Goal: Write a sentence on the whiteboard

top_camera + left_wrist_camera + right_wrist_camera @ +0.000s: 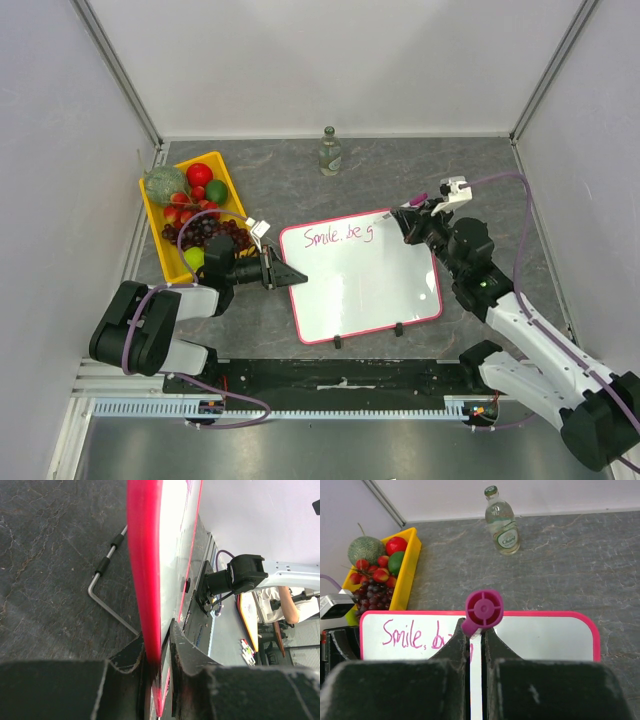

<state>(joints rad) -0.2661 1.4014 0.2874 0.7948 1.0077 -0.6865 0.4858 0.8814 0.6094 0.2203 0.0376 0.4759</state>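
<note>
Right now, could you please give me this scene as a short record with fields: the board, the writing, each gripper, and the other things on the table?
board: whiteboard, pink rim, mid-table between the arms
writing: sentence unfinished, pink, reads "Smile. be g", near the top edge
left gripper: shut on the whiteboard's left edge
right gripper: shut on a magenta marker, over the end of the writing
tray: yellow, holds fruit, far left
bottle: glass, upright, at the back
</note>
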